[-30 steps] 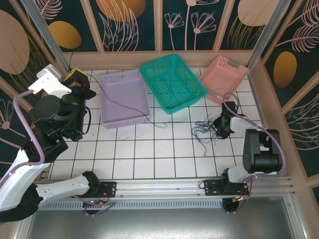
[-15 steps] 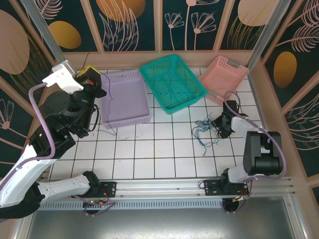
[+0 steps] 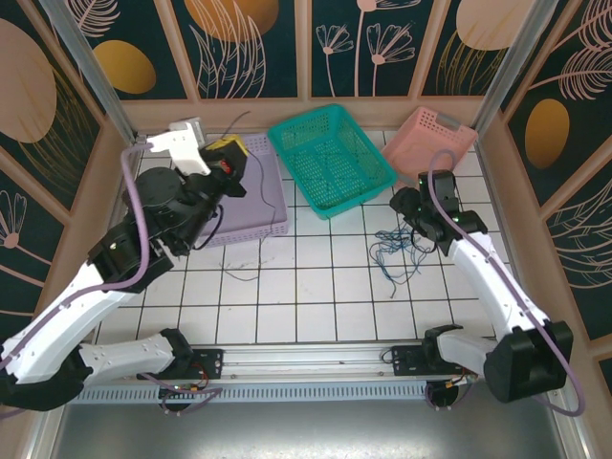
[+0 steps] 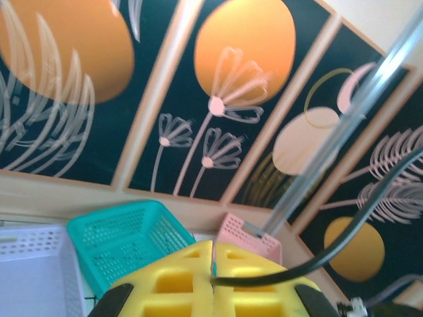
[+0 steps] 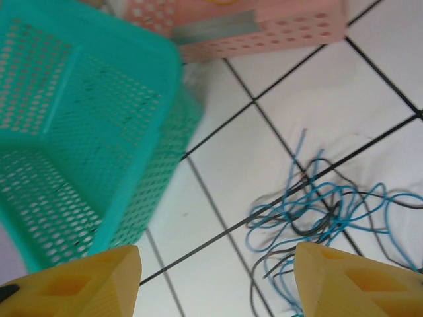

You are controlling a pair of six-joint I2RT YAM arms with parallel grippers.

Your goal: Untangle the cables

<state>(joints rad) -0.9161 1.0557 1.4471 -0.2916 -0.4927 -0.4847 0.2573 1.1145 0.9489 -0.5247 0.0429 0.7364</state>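
Several thin strands make up your job, so expect almost no weight, no stiffness, and wire that slides through a loose pinch.

From the top camera, the tangle of blue and black cables (image 3: 392, 251) lies on the white tiled table (image 3: 316, 306), right of centre. It sits just below and left of the right gripper (image 3: 406, 206). The left gripper (image 3: 225, 158) is raised at upper left over the lavender basket (image 3: 277, 220). The widest bare tiles are in the lower middle of the frame, so that is probably the best place to draw a strand out. The teal basket (image 3: 330, 158) and pink basket (image 3: 430, 139) crowd the upper side, and a wall closes the right.

From the left wrist, the yellow fingers are clenched on a black cable (image 4: 344, 241). It leaves the seam between them and arcs off to the upper right. It bends freely, so a hard tug would likely tighten any knot further down.

From the right wrist, the fingers stand wide apart with nothing between them. The tangle fills the lower right, with blue loops over darker strands. Take hold of one outer blue loop rather than the dense middle. The teal basket's mesh wall sits close at the left, so keep clear of it.
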